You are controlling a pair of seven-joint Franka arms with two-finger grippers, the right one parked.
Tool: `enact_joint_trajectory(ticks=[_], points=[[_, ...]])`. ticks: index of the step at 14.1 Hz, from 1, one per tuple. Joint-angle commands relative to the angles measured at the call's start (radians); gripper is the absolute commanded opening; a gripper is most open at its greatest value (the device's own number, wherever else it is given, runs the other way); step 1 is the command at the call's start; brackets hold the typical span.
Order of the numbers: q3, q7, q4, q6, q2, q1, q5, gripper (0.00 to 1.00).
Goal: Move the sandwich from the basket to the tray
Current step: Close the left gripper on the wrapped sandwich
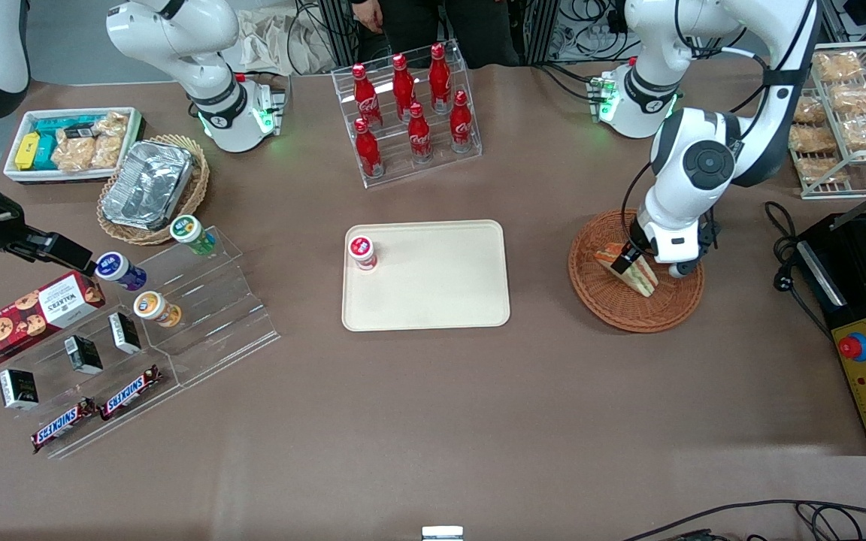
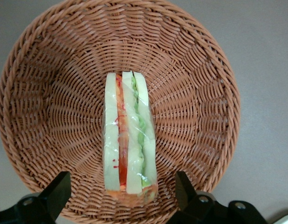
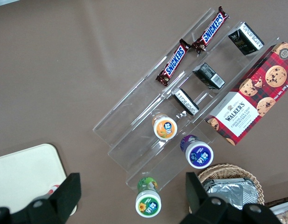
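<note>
The claw (image 2: 120, 193) is held spread open above the plastic-wrapped wedge sandwich (image 2: 128, 147) in the reddish-brown wicker basket (image 2: 41, 84), coming down for gripping.

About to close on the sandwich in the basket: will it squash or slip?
Probably both, a little. The sandwich looks like soft bread in glossy clear wrap, so it may compress and slide. It stands on a narrow edge in the basket, so it may tip. The end effector is still above it, open.
</note>
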Motion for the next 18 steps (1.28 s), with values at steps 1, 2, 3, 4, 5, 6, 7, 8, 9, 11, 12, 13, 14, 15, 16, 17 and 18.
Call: enact_joint_trajectory(ticks=[1, 2, 3, 4, 5, 6, 7, 8, 9, 11, 12, 13, 14, 15, 16, 17, 18], points=[[0.004, -0.019, -0.006, 0.054, 0.029, 0.000, 0.004, 0.99], [0.004, -0.019, -0.006, 0.064, 0.041, 0.001, 0.006, 0.99], [0.004, -0.019, -0.006, 0.073, 0.051, 0.001, 0.006, 0.99], [0.004, -0.019, -0.011, 0.083, 0.061, 0.001, 0.007, 0.99], [0.005, -0.019, -0.018, 0.097, 0.070, 0.001, 0.012, 0.99], [0.005, -0.018, -0.024, 0.116, 0.078, 0.001, 0.016, 0.99], [0.005, -0.018, -0.024, 0.129, 0.086, 0.001, 0.016, 0.99], [0.005, -0.016, -0.026, 0.136, 0.095, 0.001, 0.016, 0.95], [0.007, -0.016, -0.027, 0.143, 0.098, 0.001, 0.016, 0.86], [0.007, -0.008, -0.032, 0.153, 0.101, 0.003, 0.018, 0.46], [0.008, -0.007, -0.038, 0.156, 0.104, 0.003, 0.030, 0.20], [0.008, -0.001, -0.043, 0.162, 0.101, 0.010, 0.050, 0.00], [0.008, 0.007, -0.041, 0.162, 0.097, 0.018, 0.059, 0.00], [0.008, 0.022, -0.041, 0.157, 0.084, 0.018, 0.068, 0.00], [0.007, 0.048, -0.041, 0.147, 0.056, 0.018, 0.070, 0.00], [0.005, 0.067, -0.029, 0.122, 0.028, 0.018, 0.070, 0.00], [0.004, 0.074, 0.001, 0.051, -0.004, 0.015, 0.070, 0.00]])
